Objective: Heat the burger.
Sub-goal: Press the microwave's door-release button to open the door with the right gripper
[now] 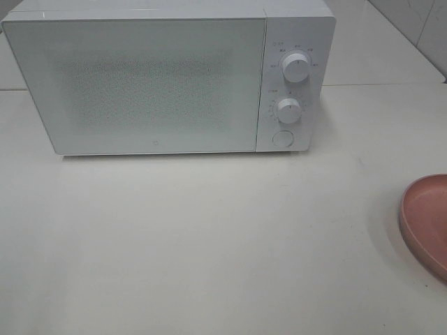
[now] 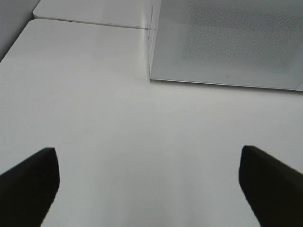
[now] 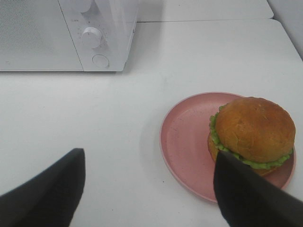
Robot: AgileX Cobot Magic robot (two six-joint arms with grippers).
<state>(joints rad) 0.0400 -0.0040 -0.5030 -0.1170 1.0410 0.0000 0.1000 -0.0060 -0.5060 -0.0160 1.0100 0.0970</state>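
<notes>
Your right claw nearer: burger just ahead, offset to one side. It and left claw both spread, empty.

Black fingers (matte, wedge-shaped)

Round pink plate cut by your high view's right edge, dial lettering on white microwave unreadably small.
</notes>
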